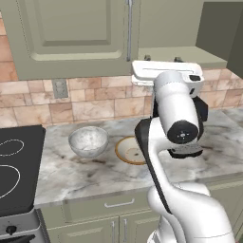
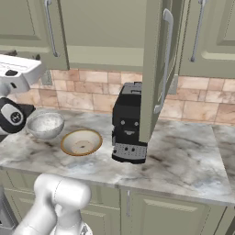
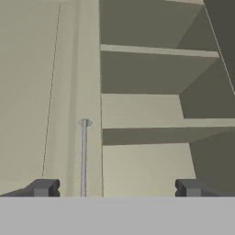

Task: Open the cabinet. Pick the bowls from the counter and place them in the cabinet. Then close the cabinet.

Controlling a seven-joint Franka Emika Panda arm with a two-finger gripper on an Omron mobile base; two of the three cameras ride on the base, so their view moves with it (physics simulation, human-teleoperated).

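Here's the counter (image 2: 183, 160), grey-beige marble with dark veins, running under a brick-tile backsplash (image 1: 95, 102), and at its left end the black stovetop (image 1: 16, 166) with white rings sits flush against it. Both bowls are on the marble: the speckled grey-white bowl (image 1: 88, 141) stands nearer the stove, and the shallow tan bowl (image 2: 81, 142) sits just beside it, apart from it by a sliver of bare stone. Right of the tan one, from the right base camera, a black coffee machine (image 2: 129, 124) stands upright against the wall, with a broad bare stretch of marble beyond it. Up top, the cabinet (image 3: 151, 110): its right door (image 2: 153, 69) is swung out edge-on over the coffee machine, its left door (image 1: 71, 33) is shut, and the pale shelves inside show bare through the gap. The gripper (image 3: 114, 188) is raised to cabinet height with its fingers spread wide and nothing between them, and the left door's silver bar handle (image 3: 84, 156) runs between the fingertips, nearer the left one. Below the counter's front edge, olive lower cabinets (image 2: 170, 215) and a drawer (image 1: 118, 204).
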